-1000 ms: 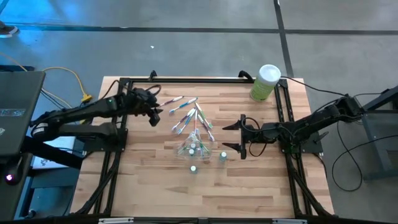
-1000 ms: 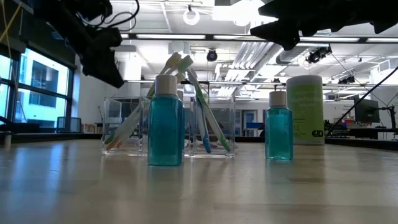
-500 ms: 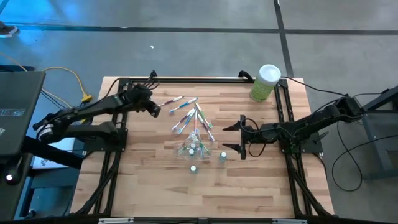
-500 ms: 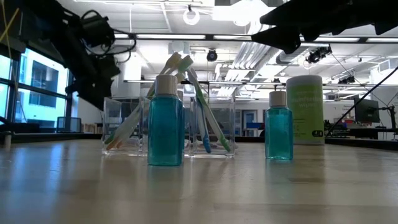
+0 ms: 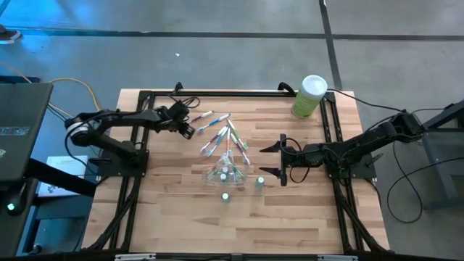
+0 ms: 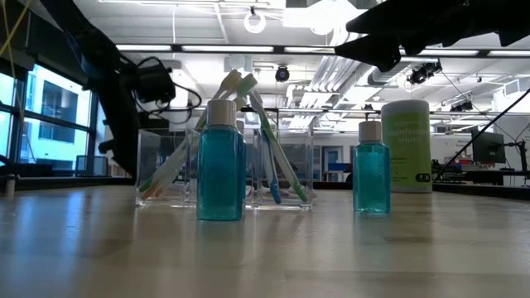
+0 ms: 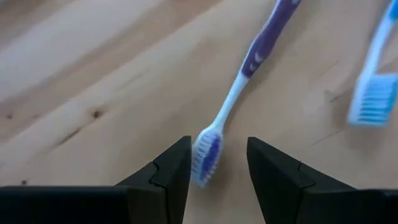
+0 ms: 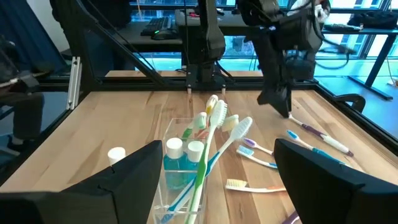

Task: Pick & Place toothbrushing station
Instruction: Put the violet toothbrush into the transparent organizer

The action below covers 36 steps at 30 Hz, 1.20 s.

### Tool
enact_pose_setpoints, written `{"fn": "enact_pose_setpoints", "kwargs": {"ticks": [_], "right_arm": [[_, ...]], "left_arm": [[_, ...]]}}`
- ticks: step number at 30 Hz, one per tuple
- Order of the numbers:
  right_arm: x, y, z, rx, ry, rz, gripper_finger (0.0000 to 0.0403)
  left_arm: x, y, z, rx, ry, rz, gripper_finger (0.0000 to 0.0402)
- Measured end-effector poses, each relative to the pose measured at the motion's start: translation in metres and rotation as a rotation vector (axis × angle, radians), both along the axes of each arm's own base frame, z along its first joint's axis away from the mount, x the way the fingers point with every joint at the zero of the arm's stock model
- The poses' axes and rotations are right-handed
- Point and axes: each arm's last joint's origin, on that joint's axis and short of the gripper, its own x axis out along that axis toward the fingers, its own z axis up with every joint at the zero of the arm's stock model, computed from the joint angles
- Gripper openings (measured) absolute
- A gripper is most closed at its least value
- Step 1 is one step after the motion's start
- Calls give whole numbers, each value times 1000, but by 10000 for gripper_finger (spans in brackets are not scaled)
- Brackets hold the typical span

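Note:
The clear holder [image 5: 225, 172] stands on its base mid-table, with toothbrushes [image 8: 208, 140] leaning in it and white-capped bottles [image 8: 185, 151] inside. Two blue bottles [image 6: 221, 165] [image 6: 371, 170] stand upright on the table beside it. Several loose toothbrushes [image 5: 217, 130] lie flat farther back. My left gripper [image 5: 187, 130] is open, low over the purple toothbrush [image 7: 261, 50], its fingertips on either side of the brush head [image 7: 205, 155]; I cannot tell whether they touch it. My right gripper [image 5: 281, 161] is open and hovers to the right of the holder.
A tall green canister with a white lid [image 5: 310, 96] stands at the far right corner. A black frame [image 5: 217, 93] borders the wooden table. A blue-bristled toothbrush [image 7: 370, 99] lies close to the purple one. Bare wood lies toward the near edge.
My left gripper has come down toward the table and tipped its fingers downward, drifting a little toward the loose toothbrushes until it straddles the purple brush's head. The gap between its fingers looks unchanged. No object has moved.

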Motion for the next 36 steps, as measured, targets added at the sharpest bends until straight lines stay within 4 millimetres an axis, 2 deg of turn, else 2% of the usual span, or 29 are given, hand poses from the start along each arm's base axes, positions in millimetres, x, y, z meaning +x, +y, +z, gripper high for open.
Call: {"fn": "enact_pose_setpoints", "kwargs": {"ticks": [6, 13, 17, 24, 31, 36], "right_arm": [[0, 0, -1, -4, 5, 0, 301], [0, 0, -2, -13, 10, 1, 301], [2, 0, -5, -17, 30, 2, 301], [9, 2, -13, -14, 42, 0, 301], [10, 2, -15, -11, 47, -1, 301], [10, 3, -14, -8, 33, 0, 299]], "left_arm": [[3, 2, -11, -7, 55, 0, 150], [3, 3, -11, -1, 56, 5, 146], [3, 3, -11, -1, 48, 16, 115], [2, 2, -12, -8, 49, 67, 18], [4, -7, -14, -14, 88, 54, 10], [10, -21, -12, 45, 115, 37, 9]]}}
